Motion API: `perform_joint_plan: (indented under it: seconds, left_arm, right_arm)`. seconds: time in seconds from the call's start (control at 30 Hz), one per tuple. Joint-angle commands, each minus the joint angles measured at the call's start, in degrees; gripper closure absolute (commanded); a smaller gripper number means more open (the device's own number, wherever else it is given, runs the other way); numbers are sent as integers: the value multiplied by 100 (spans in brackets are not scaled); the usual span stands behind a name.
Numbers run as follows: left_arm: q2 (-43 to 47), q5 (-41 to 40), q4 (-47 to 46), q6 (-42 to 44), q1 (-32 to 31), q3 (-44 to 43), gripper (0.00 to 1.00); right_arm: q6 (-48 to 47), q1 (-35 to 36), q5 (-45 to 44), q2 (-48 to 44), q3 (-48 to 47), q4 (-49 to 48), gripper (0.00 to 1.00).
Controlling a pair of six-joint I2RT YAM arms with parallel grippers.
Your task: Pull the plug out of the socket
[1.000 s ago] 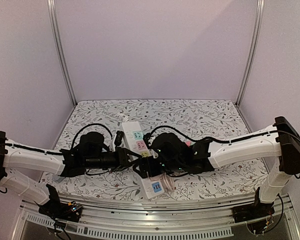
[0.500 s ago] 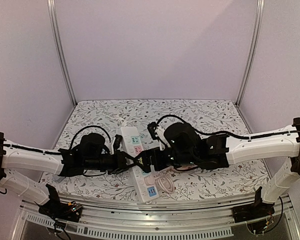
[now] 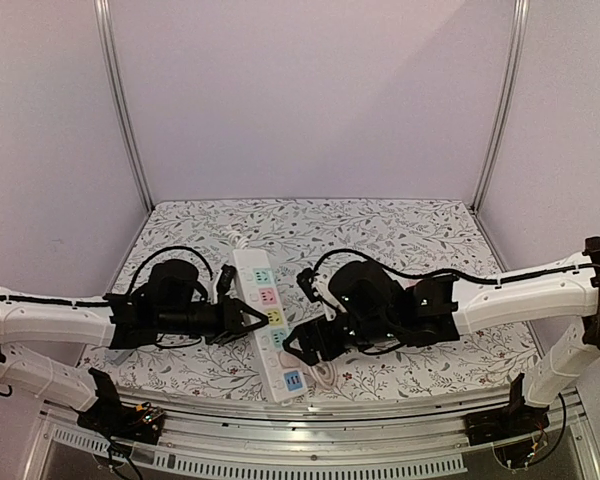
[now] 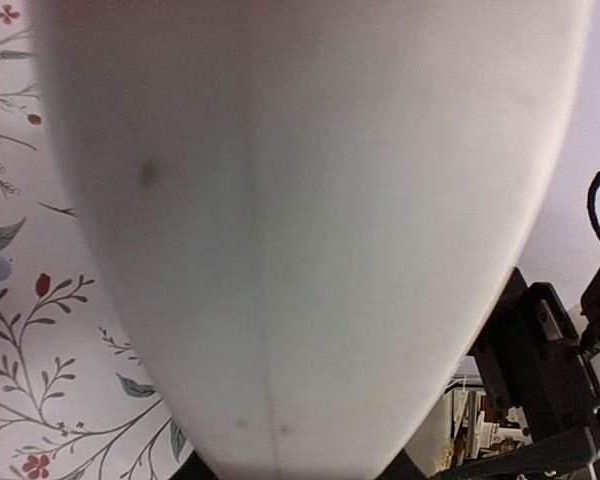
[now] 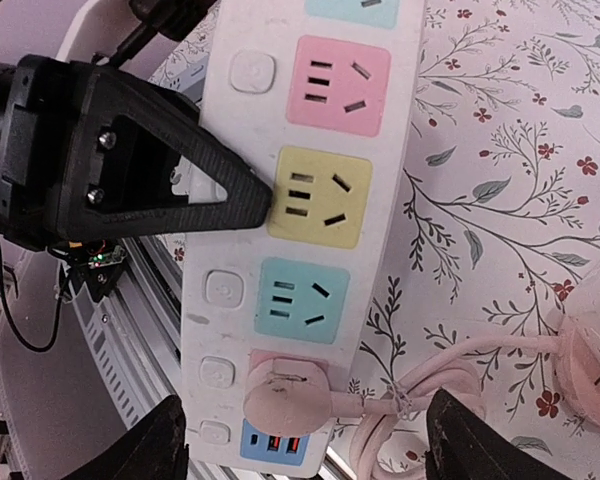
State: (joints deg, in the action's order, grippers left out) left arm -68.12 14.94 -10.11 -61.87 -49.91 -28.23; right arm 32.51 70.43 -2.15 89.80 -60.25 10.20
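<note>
Plug [image 5: 285, 392] is seated in the last socket at the near end of the strip [image 3: 263, 285], just beyond the blue USB block [image 5: 278, 441]. Not out yet.
Its pink cord [image 5: 430, 385] exits off the strip's right side and loops on the cloth [image 5: 500, 150] just beside the strip.
Right gripper [image 5: 312, 403] hangs over the strip's near end. Fingers are spread wide, one off each long side of the strip, with the plug between them in the wrist view. It holds nothing, and I see no contact with the plug.
Left gripper [image 3: 248, 322] is at the strip's left edge, about mid-length. One black finger [image 5: 180, 190] lies across the strip's top, with its tip at the edge of the yellow socket [image 5: 317, 197]. The gripper is partly open and most likely clamps the strip. The left wrist view is mostly blurred white up close.
Beyond the yellow socket, the pink socket [image 5: 337, 85] has nothing plugged in.
</note>
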Motion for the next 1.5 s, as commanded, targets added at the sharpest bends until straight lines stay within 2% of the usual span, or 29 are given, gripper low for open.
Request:
perform_joint_plan:
  seconds: [0.0,0.47,0.9,1.47]
  left_arm:
    - [330,222,-215,248,111,-40,92]
    - [447,247,-77,324,153,-59,93]
    - [406,359,-44,365,269,-89,94]
    - [247,426,87,498,323,-214,95]
  right_arm:
    - [-133,46,131,277,-114,220,22]
    - [-589,71,583,1154,-878,336,34]
    - [-535,212,615,1370,-821,376,41]
    - [-622,224,639,1444,-897,370,74]
